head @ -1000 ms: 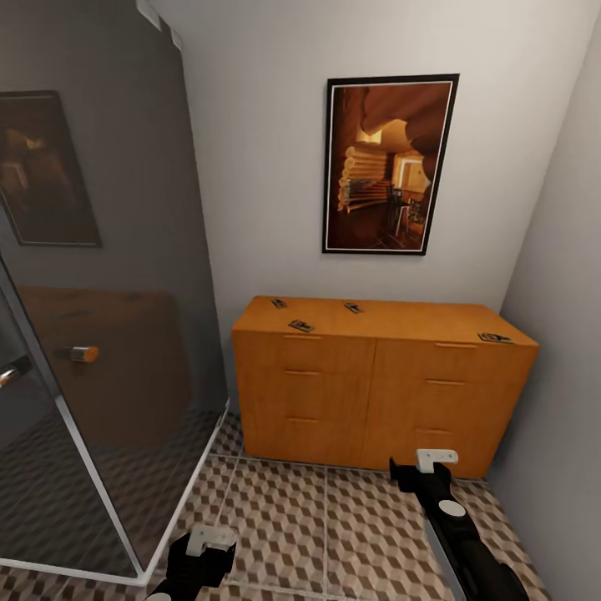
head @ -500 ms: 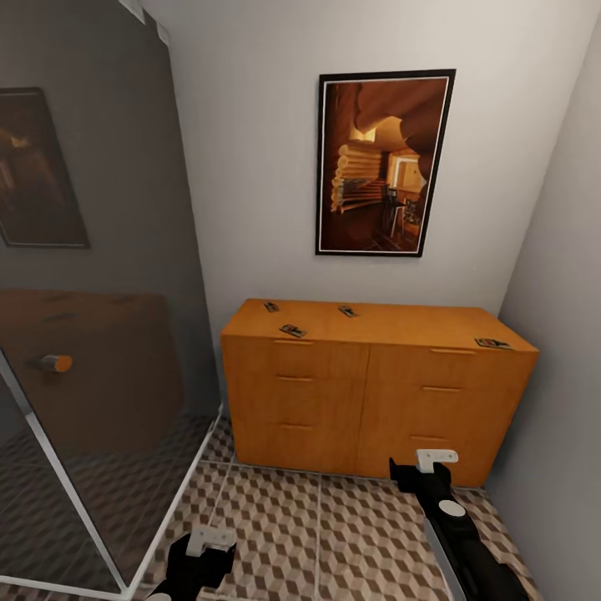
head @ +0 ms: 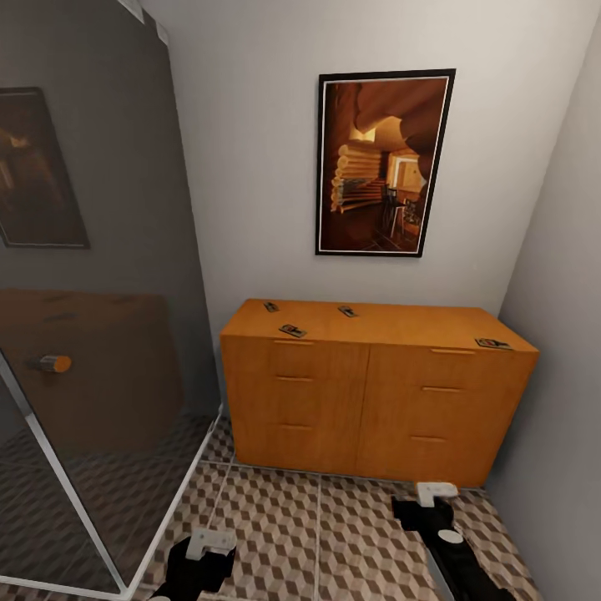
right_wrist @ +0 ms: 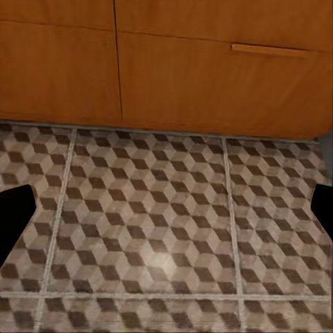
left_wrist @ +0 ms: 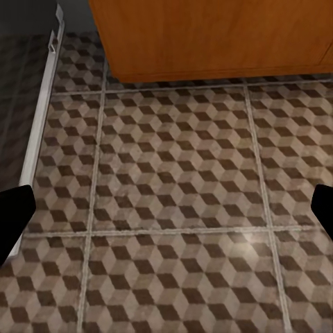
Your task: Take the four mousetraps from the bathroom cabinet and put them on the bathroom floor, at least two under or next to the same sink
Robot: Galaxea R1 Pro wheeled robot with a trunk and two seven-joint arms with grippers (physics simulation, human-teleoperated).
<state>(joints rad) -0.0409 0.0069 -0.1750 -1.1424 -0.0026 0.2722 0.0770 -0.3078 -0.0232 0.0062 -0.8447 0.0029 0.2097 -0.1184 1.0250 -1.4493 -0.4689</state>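
Ahead: mousetraps (head: 292, 330) atop cabinet (head: 376, 392) (far from grippers) | both jaws wide

The head camera is looking forward and slightly down from standing height, facing the cabinet (head: 376, 384) square-on from a few tiles back, with the framed picture (head: 384, 163) above it and the glass shower panel (head: 92, 317) at the left. The left wrist camera is hanging low, tilting steeply down at the bathroom floor (left_wrist: 173, 208), catching the cabinet's base. The right wrist camera is sitting closer in, facing the cabinet's lower drawer fronts. All three are sharing that floor strip along the cabinet's front edge.
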